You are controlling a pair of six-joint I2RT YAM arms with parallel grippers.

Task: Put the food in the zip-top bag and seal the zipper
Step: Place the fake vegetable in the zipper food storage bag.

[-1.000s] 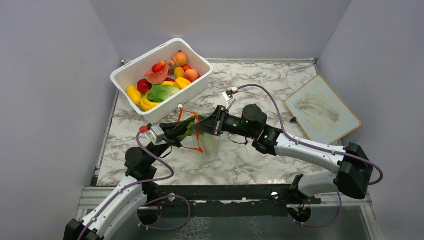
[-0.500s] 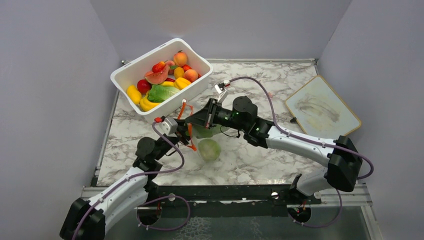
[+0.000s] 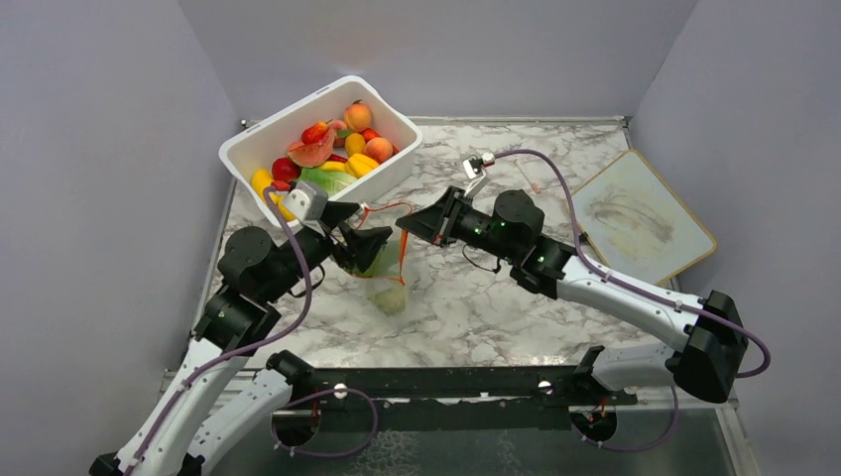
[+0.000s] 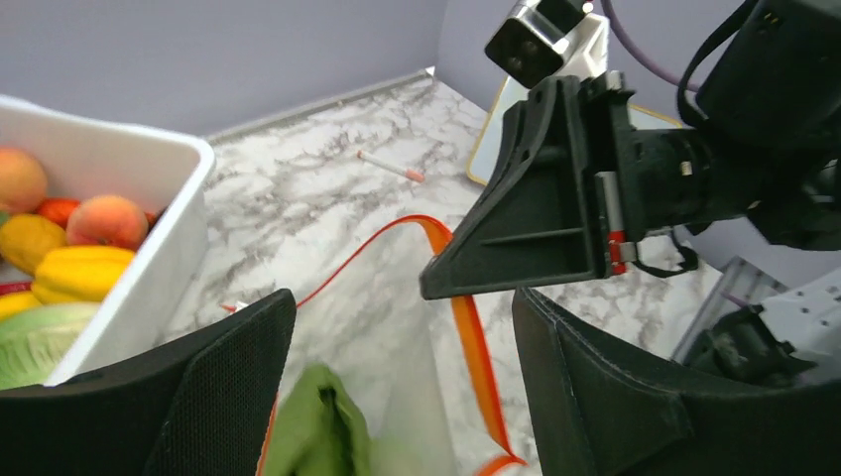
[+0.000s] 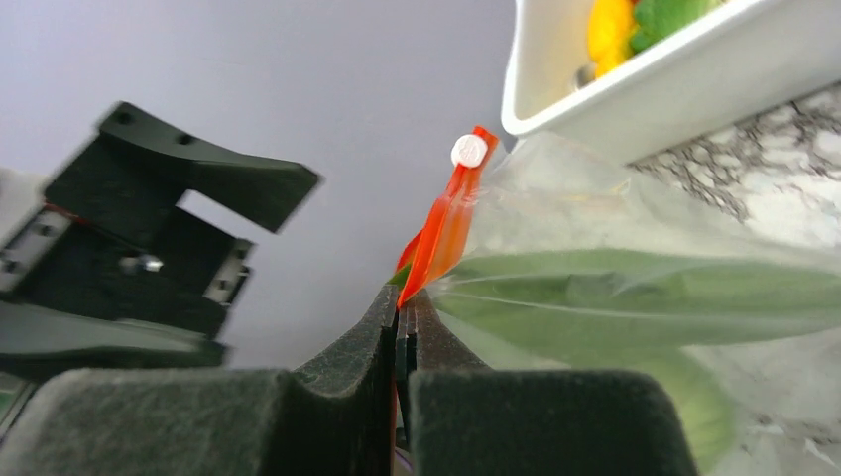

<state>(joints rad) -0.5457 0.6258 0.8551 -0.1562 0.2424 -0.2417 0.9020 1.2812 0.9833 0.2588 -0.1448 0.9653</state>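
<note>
Marble table (image 3: 516, 297); bag (image 3: 389, 290) seemingly beside tub (image 3: 382, 177).

One clear bag (image 3: 389, 290) — one white tub (image 3: 387, 174), one board (image 3: 640, 216), one pen (image 4: 390, 167)

Behind the left claw (image 3: 363, 234) and right claw (image 3: 413, 222), white links (image 3: 615, 297) and black joints (image 3: 245, 260) are recorded, with purple cables (image 3: 523, 153) routed alongside. Black wedge-shaped fingers (image 4: 213, 392) are noted, finely textured inside; green lights (image 3: 483, 227) are seen just behind the right claw.
</note>
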